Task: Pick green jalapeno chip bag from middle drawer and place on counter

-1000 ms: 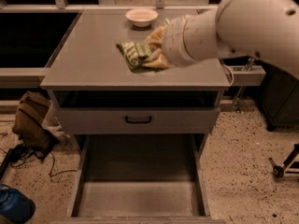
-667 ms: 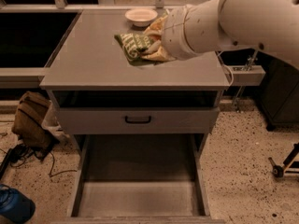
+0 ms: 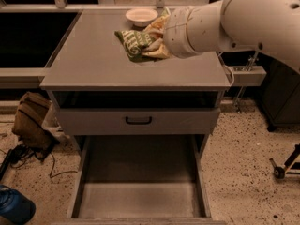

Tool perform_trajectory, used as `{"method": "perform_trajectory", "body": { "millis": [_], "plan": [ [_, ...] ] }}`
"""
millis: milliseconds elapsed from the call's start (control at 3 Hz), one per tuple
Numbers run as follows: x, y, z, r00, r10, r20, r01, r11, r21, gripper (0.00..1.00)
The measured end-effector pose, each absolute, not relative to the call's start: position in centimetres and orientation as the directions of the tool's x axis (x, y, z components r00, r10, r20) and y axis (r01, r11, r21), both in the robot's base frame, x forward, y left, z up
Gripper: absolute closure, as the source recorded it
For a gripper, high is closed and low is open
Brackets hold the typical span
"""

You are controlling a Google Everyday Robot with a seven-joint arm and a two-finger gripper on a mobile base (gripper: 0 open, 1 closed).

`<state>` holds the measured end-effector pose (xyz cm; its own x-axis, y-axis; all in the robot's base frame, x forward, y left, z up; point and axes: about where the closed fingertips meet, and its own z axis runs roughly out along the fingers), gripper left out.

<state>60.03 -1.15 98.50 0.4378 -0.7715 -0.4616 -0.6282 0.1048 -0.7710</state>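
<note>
Gripper [image 3: 153,42] is clamped on the green jalapeno chip bag [image 3: 134,44], holding it over the counter [image 3: 93,62] at about 1 o'clock from the counter's centre; cannot tell if the bag's underside touches the top or hangs just above it. Main risk: the white bowl [image 3: 141,16] sits close at 12 o'clock from the bag, so any drift toward the back on release could bump it or drop the bag onto its rim. Second risk: the crinkled foil could cling to a finger when the jaws part and get dragged along, toward the counter's 3 o'clock edge where the bulky white arm [image 3: 243,20] comes in. If it is let go from a height, the light bag may slide or flip, though the counter has bare room at 9 o'clock. The surface is smooth matte grey, flat and low-grip. Below, a shut drawer front [image 3: 138,121] with a black handle [image 3: 138,120]; the middle drawer [image 3: 140,198] is pulled out, floor bare. Speckled floor [image 3: 243,172]; brown bag [image 3: 30,121] and a blue object [image 3: 14,209] at 8 o'clock of the cabinet.
</note>
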Motion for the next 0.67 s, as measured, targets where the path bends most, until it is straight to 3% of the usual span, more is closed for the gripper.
{"method": "perform_trajectory", "body": {
  "millis": [667],
  "plan": [
    [68.0, -0.7, 96.6, 0.509, -0.701, -0.499, -0.640, 0.080, -0.764, 1.00]
  ]
}}
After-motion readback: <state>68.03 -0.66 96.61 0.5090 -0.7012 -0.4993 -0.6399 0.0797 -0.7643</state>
